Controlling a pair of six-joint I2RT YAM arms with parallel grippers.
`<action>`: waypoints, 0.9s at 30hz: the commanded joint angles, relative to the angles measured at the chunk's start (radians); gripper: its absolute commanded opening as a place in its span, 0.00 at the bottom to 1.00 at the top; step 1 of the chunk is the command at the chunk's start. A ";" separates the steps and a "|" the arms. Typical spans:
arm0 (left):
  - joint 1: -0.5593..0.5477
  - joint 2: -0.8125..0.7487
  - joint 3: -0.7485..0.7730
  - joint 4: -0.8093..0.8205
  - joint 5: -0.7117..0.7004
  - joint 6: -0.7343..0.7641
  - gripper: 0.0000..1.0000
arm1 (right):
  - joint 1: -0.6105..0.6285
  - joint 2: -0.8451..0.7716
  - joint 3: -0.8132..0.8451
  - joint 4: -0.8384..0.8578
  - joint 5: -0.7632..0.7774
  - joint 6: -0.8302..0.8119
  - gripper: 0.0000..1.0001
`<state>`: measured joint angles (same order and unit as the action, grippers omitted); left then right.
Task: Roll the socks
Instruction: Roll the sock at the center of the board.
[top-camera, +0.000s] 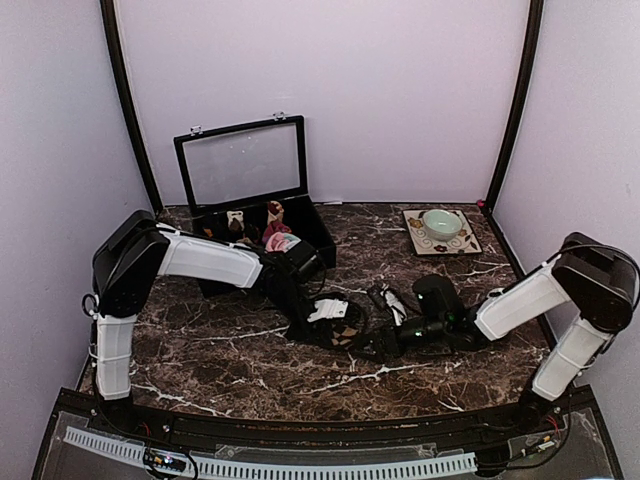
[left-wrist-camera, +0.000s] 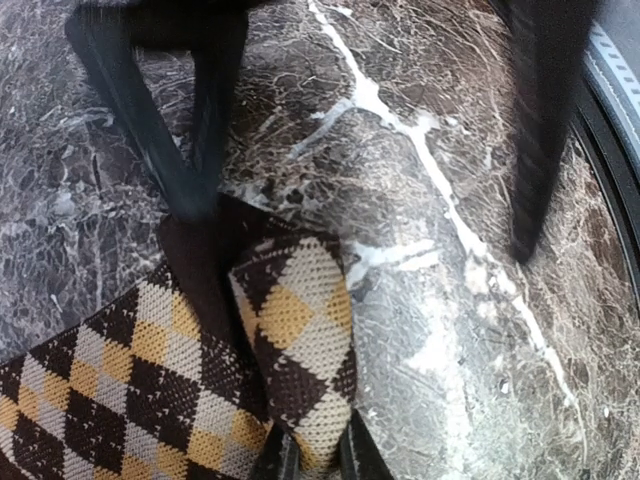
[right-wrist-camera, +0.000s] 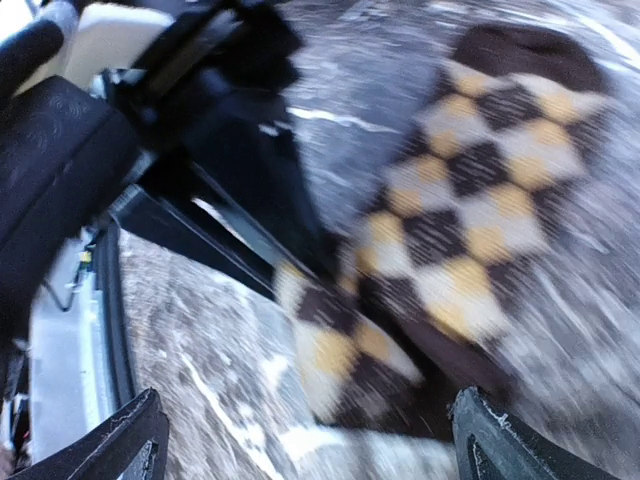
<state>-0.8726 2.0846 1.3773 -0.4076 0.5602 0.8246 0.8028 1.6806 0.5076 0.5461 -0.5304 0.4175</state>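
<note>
The dark brown sock with tan diamond checks (top-camera: 345, 333) lies on the marble table, mid-table. My left gripper (left-wrist-camera: 315, 458) is shut on a folded-over edge of this sock (left-wrist-camera: 295, 330), and it also shows in the top view (top-camera: 308, 325). My right gripper (right-wrist-camera: 320, 450) is open wide, and the sock (right-wrist-camera: 450, 230) lies just ahead between its fingertips (right-wrist-camera: 125, 440), not held. From above, the right gripper (top-camera: 378, 345) sits at the sock's right end. The pink sock with mint (top-camera: 281, 241) lies in the black box.
A black box (top-camera: 318, 240) with its clear lid up stands at the back left and holds several small sock bundles. A patterned plate (top-camera: 468, 243) with a pale green bowl (top-camera: 441, 222) sits at the back right. The right gripper's fingers (left-wrist-camera: 150, 130) show in the left wrist view.
</note>
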 joint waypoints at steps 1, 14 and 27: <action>-0.002 0.068 -0.017 -0.237 -0.019 -0.009 0.00 | -0.010 -0.153 -0.091 -0.281 0.354 0.015 0.99; -0.003 0.161 0.051 -0.348 0.007 -0.020 0.00 | 0.029 -0.640 -0.319 0.079 0.435 -0.143 0.97; 0.040 0.425 0.294 -0.616 0.208 -0.120 0.00 | 0.304 -0.412 -0.214 -0.039 0.360 -0.636 0.39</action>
<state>-0.8219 2.3466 1.7138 -0.8135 0.8700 0.7349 1.0519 1.2091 0.2504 0.5243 -0.1917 -0.0803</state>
